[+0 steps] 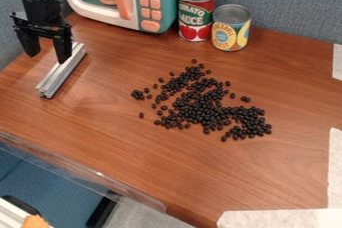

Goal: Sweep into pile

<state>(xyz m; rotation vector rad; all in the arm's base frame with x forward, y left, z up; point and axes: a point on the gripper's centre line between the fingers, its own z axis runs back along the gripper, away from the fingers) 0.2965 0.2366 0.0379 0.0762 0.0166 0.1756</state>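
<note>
My black gripper (48,54) hangs at the upper left, its two fingers apart with nothing visible held between them. Just below and beside its right finger, a silver metal bar (61,71) lies slantwise on the wooden surface; whether the finger touches the bar I cannot tell. Many small black beans (200,104) are spread over the middle of the wood in a loose, uneven patch. A few stray beans (138,94) lie apart at the patch's left side.
A teal and white toy microwave (162,2) stands at the back, with a red can (196,13) and a yellow can (231,28) to its right. White tape (280,218) marks the wooden table's (267,182) right and front. A clear strip (87,170) runs along the lower left edge.
</note>
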